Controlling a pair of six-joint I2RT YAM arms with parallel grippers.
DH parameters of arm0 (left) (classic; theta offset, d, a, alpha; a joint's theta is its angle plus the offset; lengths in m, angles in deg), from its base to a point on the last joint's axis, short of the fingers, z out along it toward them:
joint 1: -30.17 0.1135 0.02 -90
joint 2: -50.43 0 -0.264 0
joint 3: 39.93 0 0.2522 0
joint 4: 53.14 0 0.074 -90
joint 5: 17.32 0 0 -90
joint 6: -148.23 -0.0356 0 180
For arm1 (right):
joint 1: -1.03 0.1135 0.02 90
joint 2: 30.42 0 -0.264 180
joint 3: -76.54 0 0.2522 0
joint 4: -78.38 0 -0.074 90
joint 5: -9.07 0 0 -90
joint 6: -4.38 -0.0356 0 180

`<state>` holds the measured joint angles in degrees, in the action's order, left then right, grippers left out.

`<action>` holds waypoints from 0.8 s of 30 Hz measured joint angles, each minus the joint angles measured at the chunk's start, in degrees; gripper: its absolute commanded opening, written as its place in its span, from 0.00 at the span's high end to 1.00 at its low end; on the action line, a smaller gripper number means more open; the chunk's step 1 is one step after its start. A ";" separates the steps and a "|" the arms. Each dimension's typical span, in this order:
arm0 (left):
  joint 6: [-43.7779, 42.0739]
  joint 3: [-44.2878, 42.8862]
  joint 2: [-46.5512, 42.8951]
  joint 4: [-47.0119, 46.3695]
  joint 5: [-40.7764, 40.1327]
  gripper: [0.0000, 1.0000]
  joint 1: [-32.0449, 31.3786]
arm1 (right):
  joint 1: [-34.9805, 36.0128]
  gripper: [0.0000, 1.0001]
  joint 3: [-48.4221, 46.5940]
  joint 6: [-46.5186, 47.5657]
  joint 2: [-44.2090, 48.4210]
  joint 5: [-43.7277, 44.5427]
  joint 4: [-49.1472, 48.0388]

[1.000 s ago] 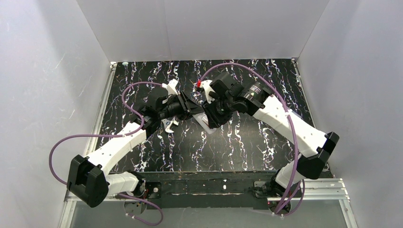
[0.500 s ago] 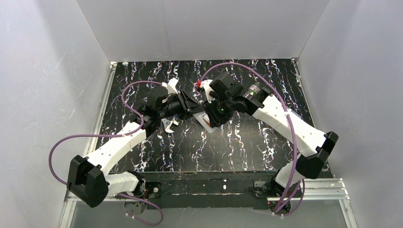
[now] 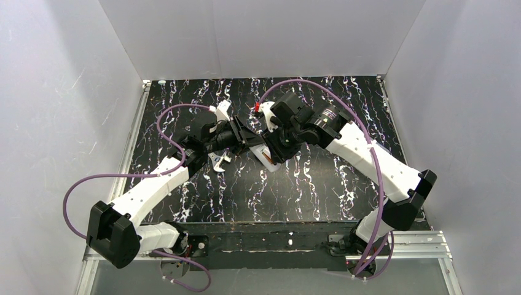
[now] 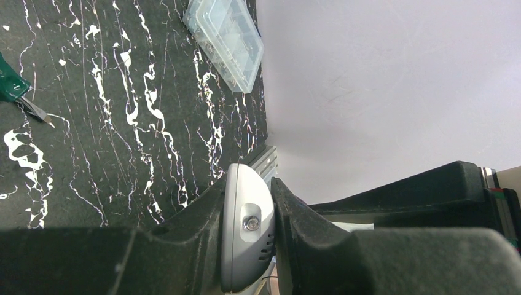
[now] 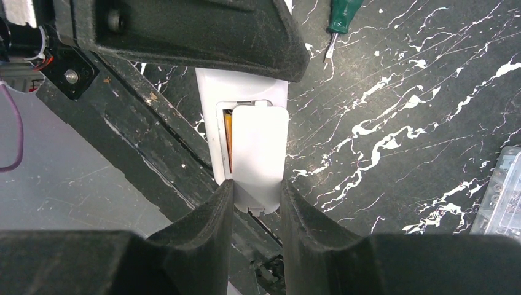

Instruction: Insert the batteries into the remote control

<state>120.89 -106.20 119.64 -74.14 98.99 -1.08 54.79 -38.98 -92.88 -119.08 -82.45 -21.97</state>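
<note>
1. The left claw (image 4: 247,206) is clamped tight on one end of the remote control (image 4: 244,252), a dark finger pressed flat against each side.
2. The remote control is held up over the middle of the table (image 4: 123,123), between the two arms, with its back towards the right wrist camera.
3. An orange battery (image 5: 228,138) lies in the recess along its left edge (only a thin strip of it shows).
4. The right claw (image 5: 258,190) stands partly open, pinching the lower end of the white cover piece (image 5: 261,141), which lies over most of the recess.
5. A green-handled screwdriver (image 5: 341,15) lies on the table beyond the remote control, and a clear plastic box (image 4: 224,40) sits near the table's edge.
</note>
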 measured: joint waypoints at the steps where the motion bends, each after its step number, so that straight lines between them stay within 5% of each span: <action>1: 0.00 0.00 0.00 0.00 0.02 1.00 0.00 | 0.00 0.71 -0.11 0.02 0.00 -0.02 -0.02; 24: -0.63 -0.22 0.00 0.44 -0.22 1.00 0.00 | 0.00 0.71 -0.26 -0.52 -0.81 -1.73 -0.46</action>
<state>120.25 -106.42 119.64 -73.71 98.77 -1.08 54.79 -39.24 -93.41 -119.89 -84.17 -22.43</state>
